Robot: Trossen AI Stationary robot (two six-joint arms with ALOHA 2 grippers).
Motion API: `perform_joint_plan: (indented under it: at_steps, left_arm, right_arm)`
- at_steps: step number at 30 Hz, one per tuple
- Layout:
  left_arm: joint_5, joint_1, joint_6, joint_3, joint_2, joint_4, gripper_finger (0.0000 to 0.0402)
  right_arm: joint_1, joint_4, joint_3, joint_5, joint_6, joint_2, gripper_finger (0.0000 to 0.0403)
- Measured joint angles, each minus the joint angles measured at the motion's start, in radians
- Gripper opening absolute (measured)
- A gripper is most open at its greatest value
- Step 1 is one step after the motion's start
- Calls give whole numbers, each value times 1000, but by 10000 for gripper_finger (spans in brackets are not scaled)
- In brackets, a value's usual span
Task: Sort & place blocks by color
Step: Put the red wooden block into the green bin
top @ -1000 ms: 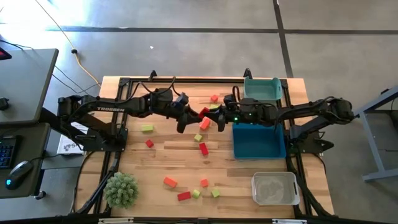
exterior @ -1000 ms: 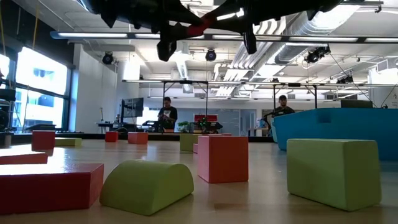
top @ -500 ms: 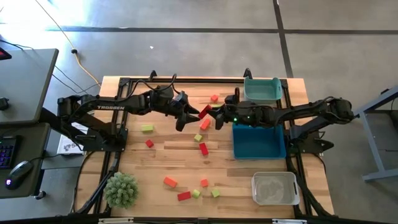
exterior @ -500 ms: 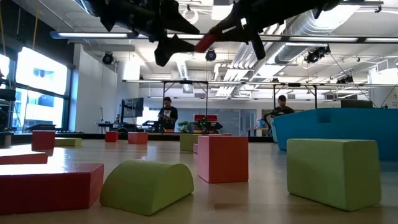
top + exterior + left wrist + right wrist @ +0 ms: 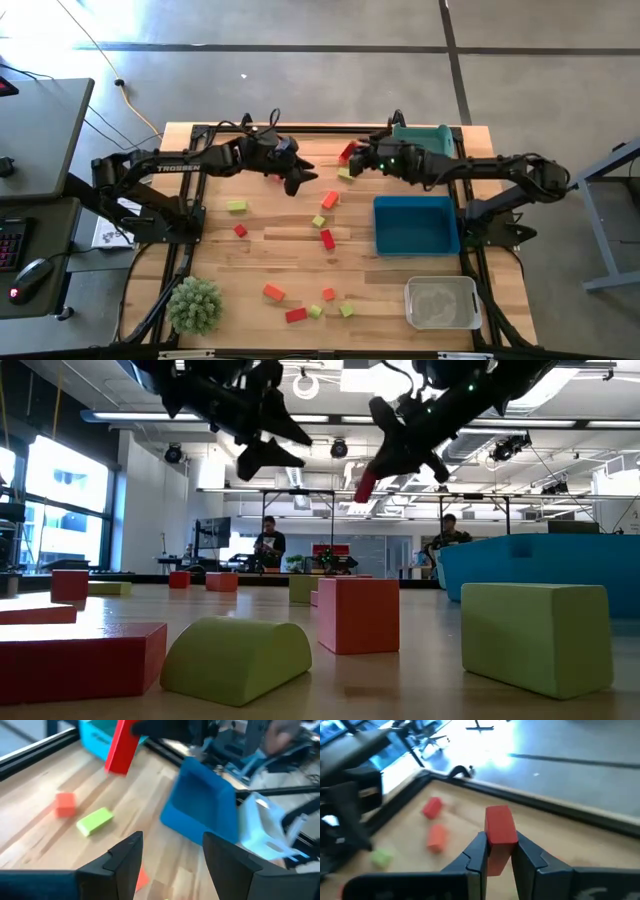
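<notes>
From above, the right gripper point(image 5: 352, 161) hangs over the far half of the table, pinching a red bar point(image 5: 346, 152). The teal bin point(image 5: 420, 143) sits just off at its three o'clock, the blue bin point(image 5: 416, 226) down toward five o'clock; my guess is one of those two is where the bar goes. The left gripper point(image 5: 300, 178) hovers at nine o'clock from it, fingers spread, nothing in them. Loose blocks lie scattered over the near half, a spiky plant ball point(image 5: 194, 304) at the near left corner.

At table level, the bar point(image 5: 366, 484) dangles high, long axis tilted downward, clear of everything on the table.

Through the left wrist camera, the bar point(image 5: 121, 747) hangs ahead of open fingers point(image 5: 126, 860), with the blue bin point(image 5: 202, 805) beyond.

The right wrist camera shows both fingers point(image 5: 477, 854) clamped on the bar's point(image 5: 499, 836) lower part.
</notes>
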Motion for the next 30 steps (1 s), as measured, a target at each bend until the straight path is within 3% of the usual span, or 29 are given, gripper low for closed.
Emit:
perform_joint_plan:
  at_steps: [10, 16, 23, 30]
  left_arm:
    - [-90, 32, 1, 0, 0, -77, 195]
    - [-206, 33, -6, 0, 0, -81, 195]
    - [-366, 33, -147, 0, 0, -154, 195]
    - [-415, 33, -305, 0, 0, -253, 195]
  right_arm:
    - [-224, -190, 0, -26, -186, -92, 44]
    - [-346, -344, 0, -28, -261, -148, 44]
    - [-443, -519, 0, -55, -322, -146, 44]
    - [-502, -606, 0, -56, -390, -145, 44]
